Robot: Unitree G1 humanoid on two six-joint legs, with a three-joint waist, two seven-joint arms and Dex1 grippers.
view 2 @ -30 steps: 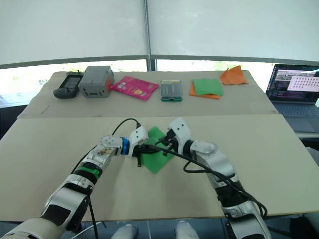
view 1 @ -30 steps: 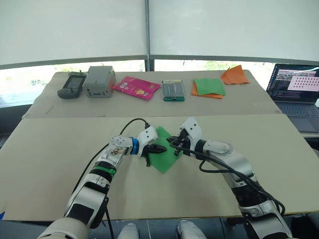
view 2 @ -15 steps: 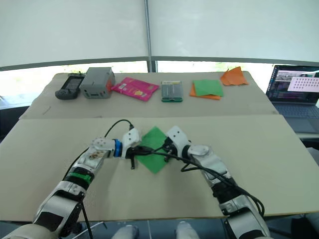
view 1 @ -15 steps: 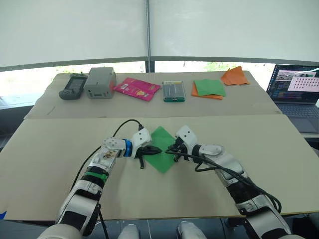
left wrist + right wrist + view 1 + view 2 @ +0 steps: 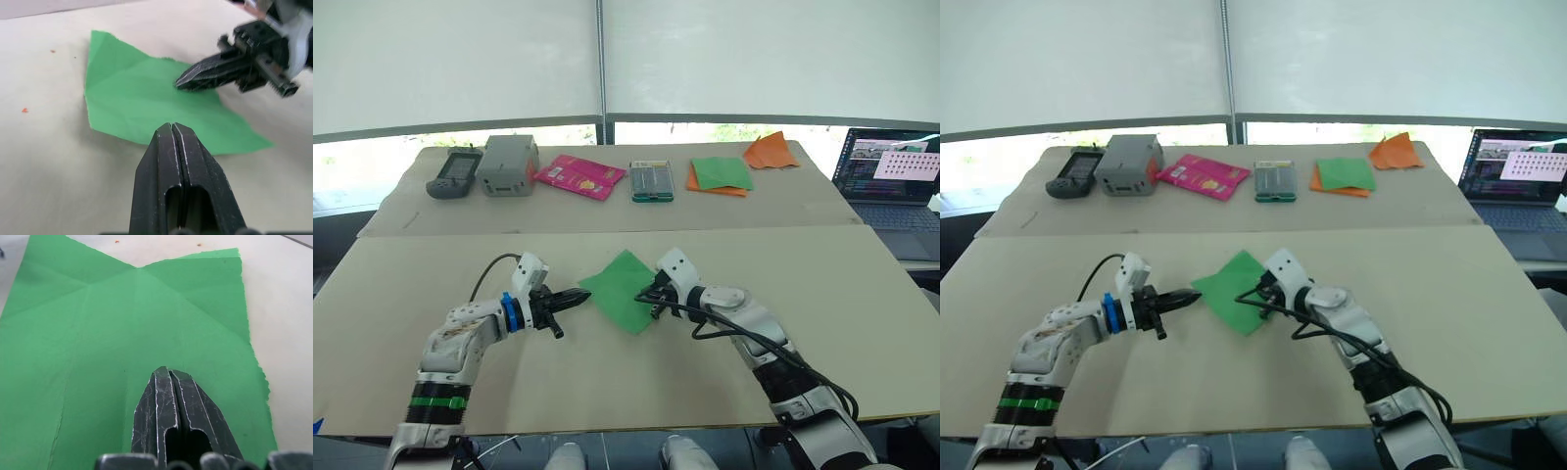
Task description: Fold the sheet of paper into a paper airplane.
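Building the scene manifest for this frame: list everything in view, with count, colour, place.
sheet of paper: 1, bright green, creased, flat on the near table between the grippers
handheld device: 1, dark grey, far table, leftmost
box: 1, grey, beside the handheld device
packet: 1, pink, far table, left of centre
small case: 1, teal-edged, far table, centre
green sheet on orange paper: 1, far table, right of the case
orange paper: 1, crumpled, far table, right end
laptop: 1, open, screen lit, far right
left gripper: 1, black jaws shut, off the sheet's left corner
right gripper: 1, black jaws shut, tips over the sheet
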